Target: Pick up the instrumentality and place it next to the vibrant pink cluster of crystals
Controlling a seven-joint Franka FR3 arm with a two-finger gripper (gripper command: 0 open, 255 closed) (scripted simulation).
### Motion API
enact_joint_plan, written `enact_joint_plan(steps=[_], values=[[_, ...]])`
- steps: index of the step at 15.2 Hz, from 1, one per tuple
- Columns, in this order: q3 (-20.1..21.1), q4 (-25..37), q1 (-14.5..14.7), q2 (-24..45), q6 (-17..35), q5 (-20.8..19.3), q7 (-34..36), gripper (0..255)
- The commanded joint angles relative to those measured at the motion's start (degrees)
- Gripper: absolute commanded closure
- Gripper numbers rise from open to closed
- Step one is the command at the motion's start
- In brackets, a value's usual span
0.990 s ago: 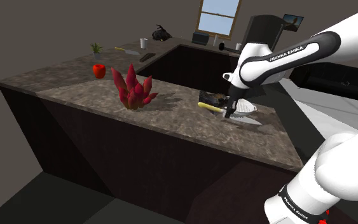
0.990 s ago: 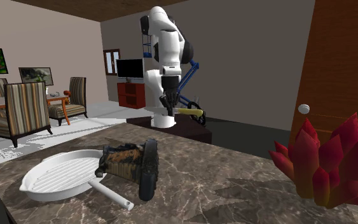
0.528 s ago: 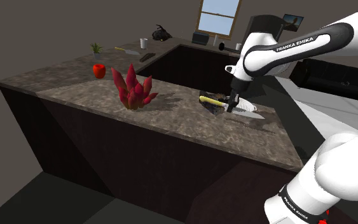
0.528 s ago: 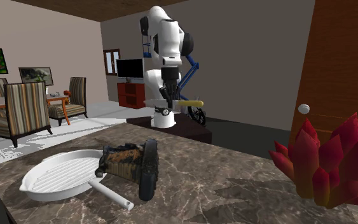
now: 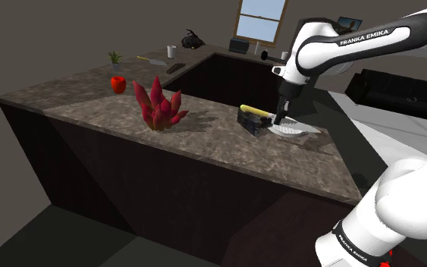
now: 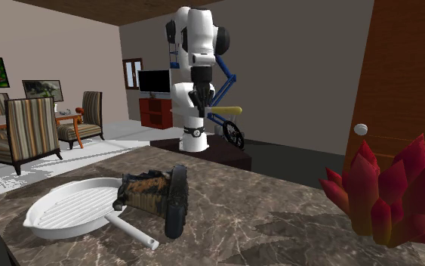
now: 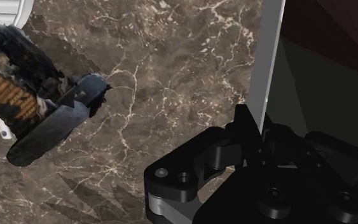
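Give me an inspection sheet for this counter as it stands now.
Surface: dark marble counter.
Job's things: yellow-handled tool held above the counter; red crystals standing apart, toward the shoulder view's left.
Clutter: white pan, charred dark bundle, red object, small plant, mug.
Grippers: gripper by the pan, jaws shut on the tool.
Cables: nothing seen.
Surroundings: window, armchairs, TV.

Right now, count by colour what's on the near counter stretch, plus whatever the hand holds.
Red or pink: 2, crystal cluster, small object
White: 1, grill pan
Dark: 1, charred lump
Yellow-handled: 1, tool in the hand
Total: 5
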Motion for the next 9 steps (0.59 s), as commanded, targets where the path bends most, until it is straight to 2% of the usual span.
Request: enact_joint_plan(steps=[1, 9], values=[[0.14, 1.05, -0.02, -0.65, -1.72, -0.01, 0.03, 255], [0.68, 6.03, 0.06, -2.22, -8.26, 0.17, 0.15, 255]])
